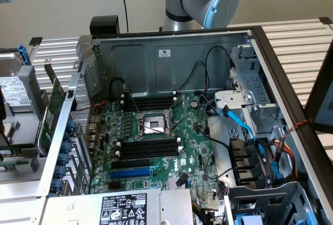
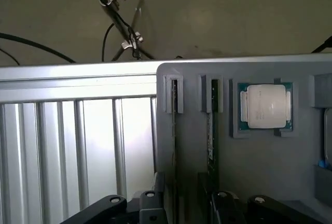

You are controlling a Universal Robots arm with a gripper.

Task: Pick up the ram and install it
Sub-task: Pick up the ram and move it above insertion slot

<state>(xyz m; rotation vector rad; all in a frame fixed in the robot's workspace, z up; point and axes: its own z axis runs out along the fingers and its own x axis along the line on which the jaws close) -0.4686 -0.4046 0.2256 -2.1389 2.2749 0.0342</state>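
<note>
There's the ram point(image 2: 213, 130), standing on edge in a narrow slot of the grey holder point(image 2: 259, 172), just its thin dark-green edge showing, with a second slot point(image 2: 174, 97) beside it and a bare processor point(image 2: 266, 106) seated in a pocket on the other side. The gripper point(image 2: 187, 211) hangs over the holder near the stick's end, fingers spread wide and carrying nothing. To do this well, I'd say it wants to centre on that thin edge, pinch the flat faces midway along, and lift straight up out of the slot so nothing binds, staying off the processor. Across in the open case, the motherboard point(image 1: 192, 147) shows black memory slots point(image 1: 148, 147) either side of the socket. As for writing, the power supply label point(image 1: 122, 208) and the case sticker point(image 1: 165, 53) carry print too small to read.
</note>
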